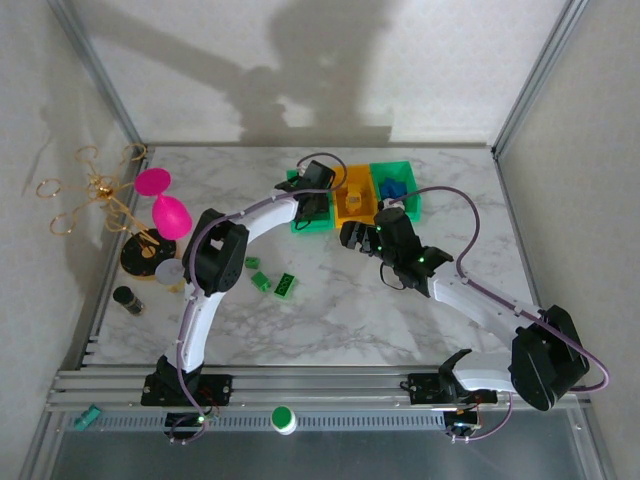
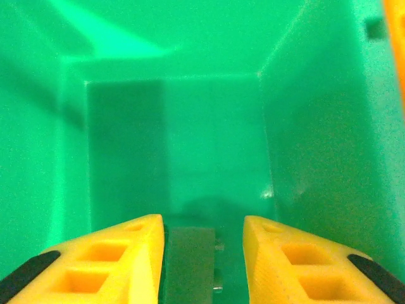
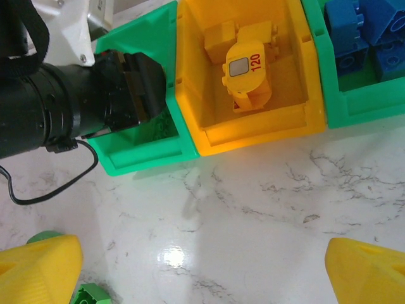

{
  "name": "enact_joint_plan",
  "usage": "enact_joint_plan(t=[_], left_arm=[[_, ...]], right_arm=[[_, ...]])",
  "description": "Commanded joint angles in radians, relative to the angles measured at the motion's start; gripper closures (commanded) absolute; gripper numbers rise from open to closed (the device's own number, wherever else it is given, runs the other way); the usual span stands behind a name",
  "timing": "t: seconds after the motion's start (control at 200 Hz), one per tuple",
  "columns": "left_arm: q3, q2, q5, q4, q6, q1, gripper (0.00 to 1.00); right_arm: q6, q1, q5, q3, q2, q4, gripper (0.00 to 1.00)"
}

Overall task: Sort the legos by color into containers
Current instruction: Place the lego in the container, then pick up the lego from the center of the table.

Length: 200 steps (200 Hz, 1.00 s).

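the small studded plastic lego bricks (image 1: 285,285) strike us as light, stiff and a little slick, so a firm pinch should neither bend nor crack them. we would take each one across its two flat side walls, low on the body, rather than over the studs.

a few green ones lie loose on the white marbled table (image 1: 330,320) near the left arm's elbow, well apart from the row of three joined open plastic bins (image 1: 355,205), two green with a yellow-orange one between. in the right wrist view the yellow-orange bin (image 3: 259,134) holds yellow-orange bricks (image 3: 248,73), one with a small label reading 120, and the right green bin (image 3: 361,107) holds blue bricks (image 3: 361,31).

the left gripper (image 2: 202,234) is down inside the left green bin (image 2: 209,126). its yellow fingers (image 2: 126,253) stand a little apart around a dark green brick (image 2: 188,266), and a gap shows on one side, so we judge the brick is not clamped.

the right gripper (image 3: 202,266) hovers over bare table just in front of the bins, jaws spread wide with nothing between them.
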Motion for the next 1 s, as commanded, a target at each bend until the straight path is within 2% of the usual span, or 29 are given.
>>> enact_joint_plan(t=[0.0,0.25,0.481,0.551,0.856,0.996], left_arm=[[0.043,-0.023,-0.036,-0.045,-0.018,0.005,0.61],[-0.054,-0.178,-0.001,-0.018,-0.024,0.005,0.61],[-0.365,-0.482,0.021,0.077,-0.046,0.0,0.62],[-0.457,-0.572,0.021,0.086,-0.052,-0.007,0.61],[-0.833,-0.965,-0.087,-0.001,-0.148,-0.096,0.6],[-0.951,-1.109,-0.151,-0.109,-0.233,-0.146,0.59]], right_arm=[[-0.012,-0.007,0.025,0.008,-0.015,-0.021,0.01],[-0.023,-0.007,0.013,0.013,-0.026,-0.042,0.01],[-0.037,0.039,-0.024,-0.013,-0.05,-0.061,0.01],[-0.046,0.101,-0.013,-0.021,-0.059,-0.063,0.01],[-0.006,0.24,-0.063,-0.122,-0.085,0.066,0.01],[0.04,0.293,-0.057,-0.156,-0.055,0.118,0.01]])
